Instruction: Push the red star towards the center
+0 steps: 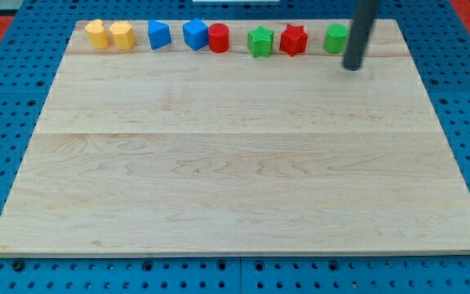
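The red star (pixel 294 39) sits in a row of blocks along the view's top edge of the wooden board (pixel 235 163). A green star (pixel 260 41) is just to its left and a green block (pixel 335 37) to its right. My tip (pixel 353 67) rests on the board at the view's upper right, just right of and slightly below the green block, about 70 px right of the red star. The rod is just to the green block's right.
Further left in the same top row are a red cylinder (pixel 219 37), two blue blocks (pixel 195 34) (pixel 159 34) and two yellow blocks (pixel 121 35) (pixel 97 33). A blue pegboard (pixel 6 122) surrounds the board.
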`<action>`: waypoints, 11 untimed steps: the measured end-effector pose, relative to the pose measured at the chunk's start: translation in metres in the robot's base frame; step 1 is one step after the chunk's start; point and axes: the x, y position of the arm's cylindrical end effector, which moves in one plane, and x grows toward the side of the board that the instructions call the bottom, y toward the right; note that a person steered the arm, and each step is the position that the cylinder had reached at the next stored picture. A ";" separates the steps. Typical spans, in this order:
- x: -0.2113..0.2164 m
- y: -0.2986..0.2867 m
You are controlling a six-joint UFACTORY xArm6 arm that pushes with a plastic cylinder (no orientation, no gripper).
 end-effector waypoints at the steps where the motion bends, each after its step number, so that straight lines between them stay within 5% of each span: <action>1: -0.059 0.041; 2: -0.098 0.016; 4: -0.098 -0.100; 6: -0.065 -0.120; 9: 0.052 -0.133; 10: 0.048 -0.196; 11: 0.014 -0.130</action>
